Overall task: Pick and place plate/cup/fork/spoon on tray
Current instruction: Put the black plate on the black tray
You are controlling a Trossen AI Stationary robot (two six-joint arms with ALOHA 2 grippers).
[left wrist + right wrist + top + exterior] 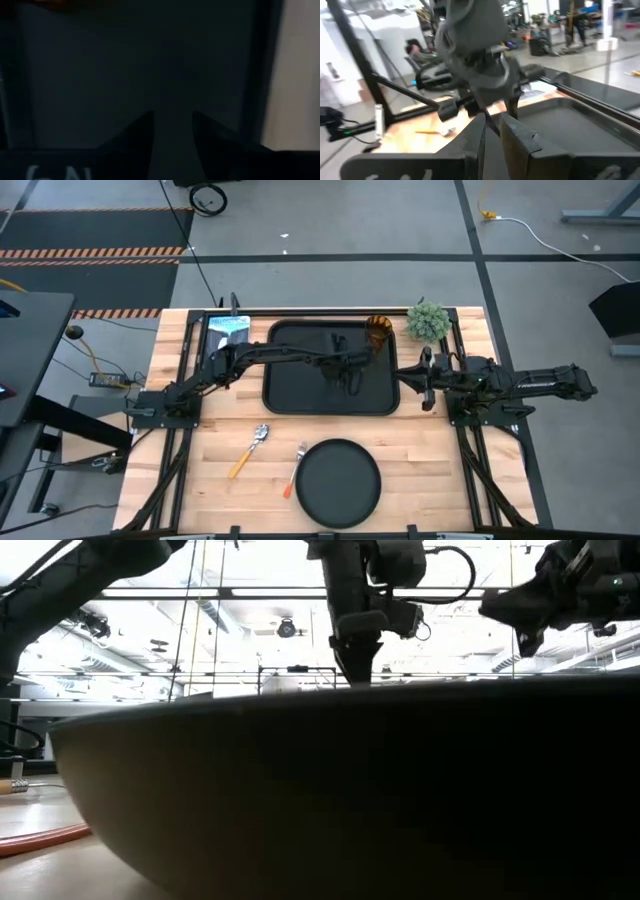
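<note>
The black tray (300,395) lies at the table's middle. The amber cup (378,333) stands at the tray's far right corner; an orange edge of it shows in the left wrist view (65,4). My left gripper (350,377) hangs over the tray's right half, fingers pointing down, partly open. The round black plate (337,482) rests flat near the table's front edge and fills the low view (350,790). The spoon (250,448) and the fork (296,470) lie on the wood left of the plate. My right gripper (408,377) waits beside the tray's right rim, nearly shut (491,135).
A small green plant (428,320) stands at the far right of the table, next to the cup. A blue-and-white packet (228,330) lies at the far left. There is bare wood between the tray and the plate.
</note>
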